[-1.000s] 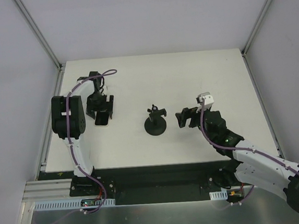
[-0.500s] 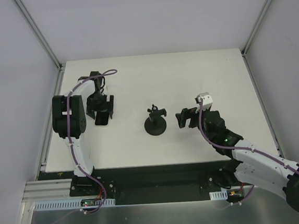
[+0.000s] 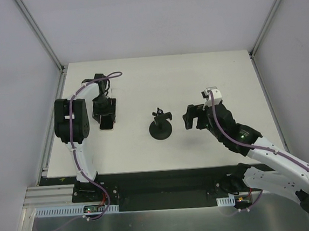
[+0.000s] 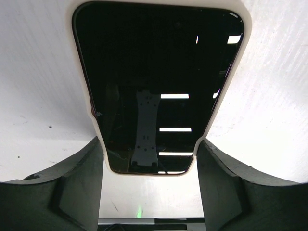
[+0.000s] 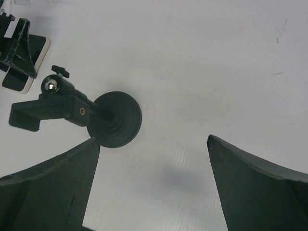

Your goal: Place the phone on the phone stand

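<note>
The phone (image 4: 159, 72) lies flat on the white table at the left, black screen up with a pale edge. My left gripper (image 4: 149, 144) points down over it, and both fingers press against the long sides of its near end. The top view shows the gripper (image 3: 105, 115) over the phone (image 3: 106, 127). The phone stand (image 3: 160, 127), with its black disc base, stem and knobbed clamp head, is upright at the table's middle. My right gripper (image 3: 193, 118) hangs open and empty just right of the stand. In the right wrist view the stand (image 5: 114, 120) sits beyond the left finger of the gripper (image 5: 153, 139).
The white table (image 3: 194, 74) is framed by metal rails and grey walls. The right wrist view shows the phone (image 5: 34, 61) and the left gripper's fingers (image 5: 19, 48) at the top left.
My left gripper's jaws have narrowed onto the phone's sides. My right arm has risen and stretched, shifting the gripper slightly away from me. Stand and phone have not moved.
</note>
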Controlling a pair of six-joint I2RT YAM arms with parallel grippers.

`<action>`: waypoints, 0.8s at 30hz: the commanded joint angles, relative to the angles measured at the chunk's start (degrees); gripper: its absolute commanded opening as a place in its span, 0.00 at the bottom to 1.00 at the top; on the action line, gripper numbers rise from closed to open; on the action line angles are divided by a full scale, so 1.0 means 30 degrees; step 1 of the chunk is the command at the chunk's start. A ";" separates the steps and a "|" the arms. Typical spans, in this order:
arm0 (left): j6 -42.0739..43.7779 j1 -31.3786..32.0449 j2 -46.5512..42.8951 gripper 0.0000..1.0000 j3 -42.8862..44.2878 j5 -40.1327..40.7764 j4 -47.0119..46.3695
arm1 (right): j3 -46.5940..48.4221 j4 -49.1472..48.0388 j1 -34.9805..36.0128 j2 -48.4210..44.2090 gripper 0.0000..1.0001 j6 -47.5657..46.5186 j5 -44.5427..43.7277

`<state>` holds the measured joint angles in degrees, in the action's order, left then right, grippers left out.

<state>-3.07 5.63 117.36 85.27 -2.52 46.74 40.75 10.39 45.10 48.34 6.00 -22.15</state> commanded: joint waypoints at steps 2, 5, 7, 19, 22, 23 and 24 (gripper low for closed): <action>-0.0674 0.0468 -0.1500 0.00 -0.1409 -0.1529 -0.0520 | 0.2586 0.5556 0.2128 0.0206 0.96 0.2129 -0.2281; -0.1464 0.0526 -0.2731 0.00 -0.1880 -0.1387 -0.0960 | 0.3494 0.6612 0.3300 0.0235 0.96 0.2801 -0.3771; -0.2080 0.0526 -0.3959 0.00 -0.2173 -0.1385 -0.1399 | 0.4020 0.6935 0.3947 0.0440 0.96 0.3067 -0.4419; -0.4805 0.0585 -1.1752 0.00 -0.4662 -0.4424 -0.4735 | 0.6687 0.3662 1.0451 0.2928 0.96 0.0877 -0.7822; -0.5449 0.0585 -1.3481 0.00 -0.4986 -0.5394 -0.5208 | 0.7304 0.1324 1.1157 0.4012 0.96 -0.0617 -0.6536; -0.5857 0.0585 -1.3892 0.00 -0.5103 -0.5602 -0.5615 | 0.7334 0.0673 1.1186 0.4189 0.97 -0.0768 -0.5778; -0.6006 0.0585 -1.4708 0.00 -0.5221 -0.5865 -0.5822 | 0.7479 0.0029 1.1187 0.4800 0.98 -0.1001 -0.5480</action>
<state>-16.67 6.83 80.64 70.94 -13.74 34.52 59.90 21.82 77.73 59.42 9.10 -42.57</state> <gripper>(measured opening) 0.643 0.966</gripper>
